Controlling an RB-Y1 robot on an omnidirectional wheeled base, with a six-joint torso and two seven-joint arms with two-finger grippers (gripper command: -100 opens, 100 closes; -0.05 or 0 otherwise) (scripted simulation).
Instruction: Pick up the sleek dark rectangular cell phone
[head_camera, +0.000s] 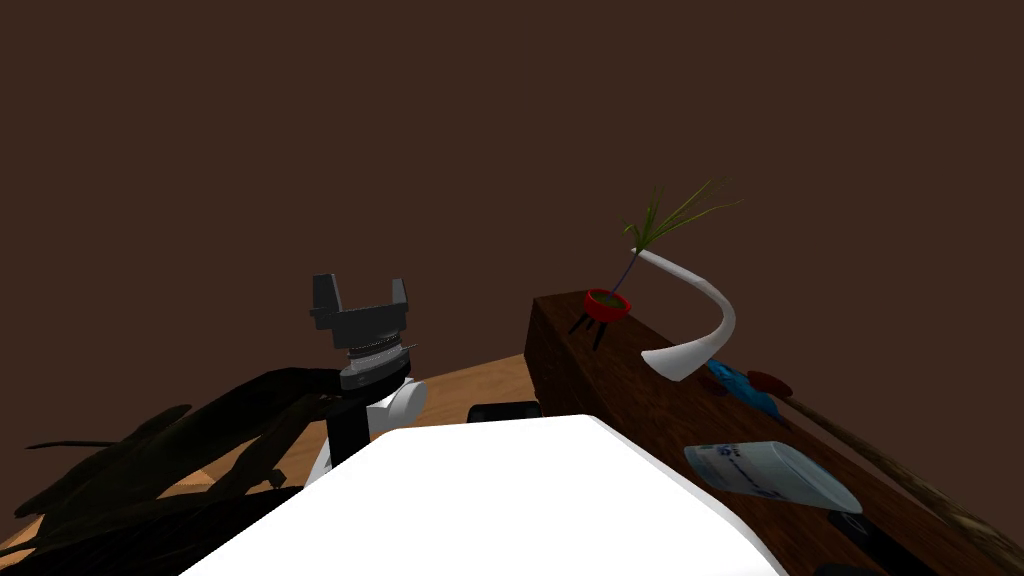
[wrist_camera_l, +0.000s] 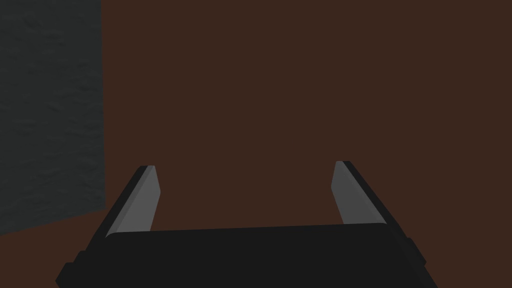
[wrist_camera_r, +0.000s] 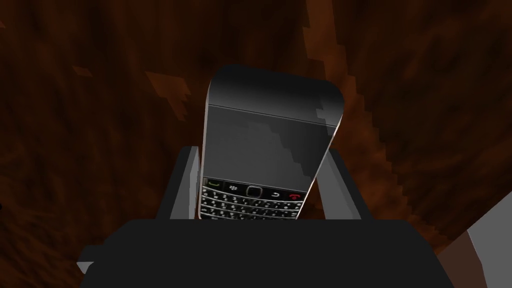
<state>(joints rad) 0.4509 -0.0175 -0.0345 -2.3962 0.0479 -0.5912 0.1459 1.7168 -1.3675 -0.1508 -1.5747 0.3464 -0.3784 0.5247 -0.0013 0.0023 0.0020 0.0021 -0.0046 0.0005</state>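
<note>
A dark rectangular cell phone (wrist_camera_r: 270, 145) with a small keypad and a grey screen sits between the fingers of my right gripper (wrist_camera_r: 262, 150). Both fingers (wrist_camera_r: 186, 185) press its lower sides, so the gripper is shut on it. Behind the phone lies a dark brown wood surface (wrist_camera_r: 90, 125); I cannot tell whether the phone touches it. My left gripper (head_camera: 362, 288) is raised left of the table, fingers up. In the left wrist view the left gripper (wrist_camera_l: 246, 165) stands open with nothing between its fingers.
A dark wooden table (head_camera: 600, 380) runs along my right. On it stand a red pot with a grassy plant (head_camera: 607, 303), a white curved object (head_camera: 700, 330), a blue item (head_camera: 745, 388) and a pale packet (head_camera: 770, 475). Dark branch-like shapes (head_camera: 150, 470) lie at my left.
</note>
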